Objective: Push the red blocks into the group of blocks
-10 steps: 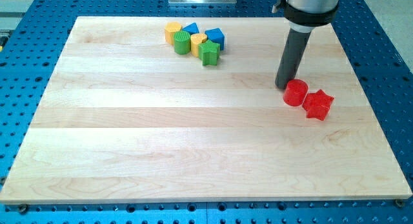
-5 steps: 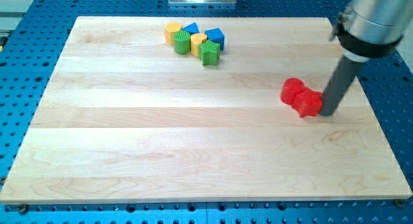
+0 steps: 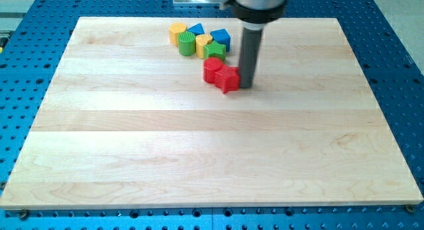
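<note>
1. There is no hand on this arm, so nothing opens, closes or is held; my tip (image 3: 244, 85) rests on the surface (image 3: 132, 150), touching the view's right side of the red star (image 3: 228, 78)
2. The red star touches the red cylinder (image 3: 212, 69) on its upper left; the pair sits just below the group, near the green star (image 3: 214, 51); whether they touch it I cannot tell
3. The group holds a green cylinder (image 3: 187, 42), a yellow hexagon, a yellow heart, and two blue blocks (image 3: 195, 30) (image 3: 220, 38)
4. The reds look light, stiff and quick to slide on smooth wood, and likely to spin if struck off-centre
5. I judge the push should meet the star's flat side, lined through both reds toward the group, and go gently so the group does not scatter
</note>
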Controlling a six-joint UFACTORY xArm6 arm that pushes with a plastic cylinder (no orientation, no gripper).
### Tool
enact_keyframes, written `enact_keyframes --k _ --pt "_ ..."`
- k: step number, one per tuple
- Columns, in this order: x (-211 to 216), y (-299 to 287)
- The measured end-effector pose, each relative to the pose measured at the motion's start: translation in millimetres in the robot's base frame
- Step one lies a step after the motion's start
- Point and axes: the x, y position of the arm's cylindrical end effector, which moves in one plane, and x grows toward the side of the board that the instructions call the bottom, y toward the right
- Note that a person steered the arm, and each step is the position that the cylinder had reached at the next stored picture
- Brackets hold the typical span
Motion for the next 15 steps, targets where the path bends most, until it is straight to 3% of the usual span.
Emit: enact_keyframes --k 1,2,3,4,6,8,9,10,11,12,13,15 --pt "-12 -36" --pt "34 -38" --pt "35 -60" --pt "3 -76" --pt "0 -119" --pt "-36 -93" --pt "-11 -98" --pt "-9 -149" --pt "-52 -145" --pt "-53 -129" --pt "-36 -160" --pt "-7 -94"
